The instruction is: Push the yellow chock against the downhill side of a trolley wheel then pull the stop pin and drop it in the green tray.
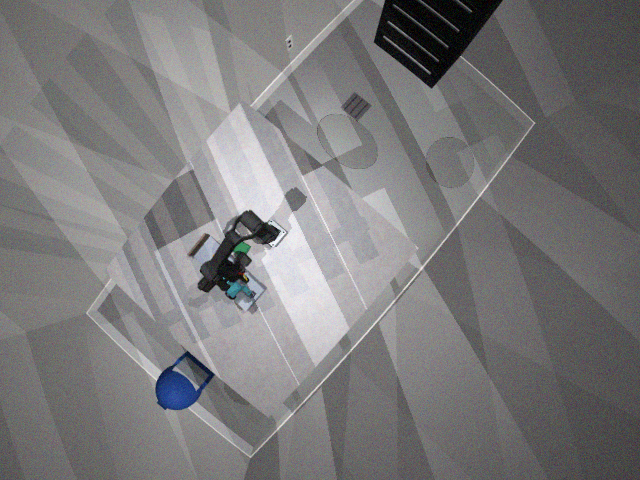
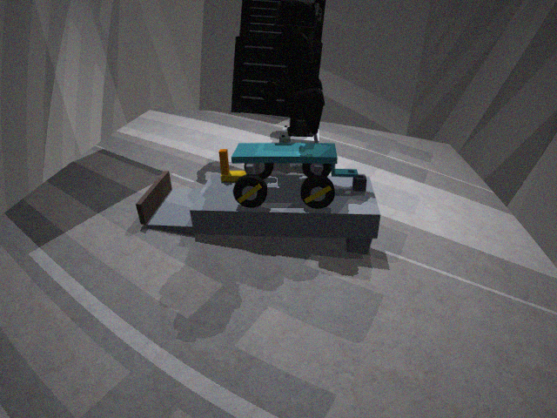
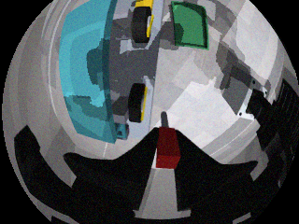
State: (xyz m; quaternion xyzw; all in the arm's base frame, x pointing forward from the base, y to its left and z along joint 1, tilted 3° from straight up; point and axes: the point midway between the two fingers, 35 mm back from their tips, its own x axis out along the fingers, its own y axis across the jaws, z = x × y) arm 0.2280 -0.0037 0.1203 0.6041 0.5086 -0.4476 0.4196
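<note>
Gripping the pin [image 3: 168, 148] by its red head, the gripper [image 3: 164, 133] is aloft beside the trolley [image 1: 238, 289] [image 2: 284, 152] [image 3: 86, 70]. The trolley stands on the ramp [image 2: 283, 224]; the chock [image 2: 224, 166] sits at its downhill wheel. The tray [image 1: 241, 249] [image 3: 191, 27] lies alongside, apart from the pin.

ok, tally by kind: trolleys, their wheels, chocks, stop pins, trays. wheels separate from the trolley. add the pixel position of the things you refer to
trolley [image 1: 237, 289] [image 2: 283, 152] [image 3: 84, 70]: 1
trolley wheels [image 1: 245, 277] [image 2: 250, 192] [image 3: 136, 103]: 4
chock [image 2: 224, 163] [image 3: 144, 3]: 1
stop pin [image 3: 167, 148]: 1
green tray [image 1: 241, 249] [image 3: 207, 28]: 1
Total: 8
</note>
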